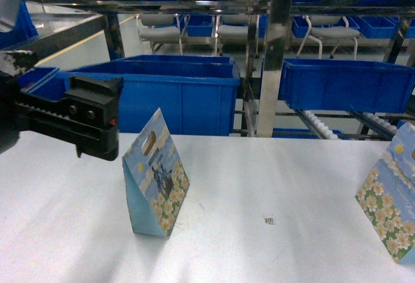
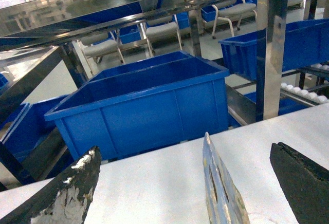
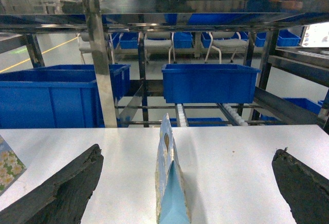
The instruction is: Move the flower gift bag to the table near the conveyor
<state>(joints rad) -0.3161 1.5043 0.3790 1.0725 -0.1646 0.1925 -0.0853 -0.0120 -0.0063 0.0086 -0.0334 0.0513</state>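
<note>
The flower gift bag (image 1: 155, 176) already stood on the white table (image 1: 272, 185) with the conveyor (image 1: 311, 122) at its twelve o'clock, both grippers (image 2: 198, 188) (image 3: 187, 183) open and empty, so little seemed left.

A flower gift bag (image 1: 155, 176) stands upright on the white counter (image 1: 259, 185), pale blue with white daisies and a cut-out handle, at about 7 o'clock in the head view. A second one (image 1: 390, 206) leans at 4 o'clock. The steel conveyor (image 1: 318, 124) with white rollers runs behind at 12 o'clock.
</note>
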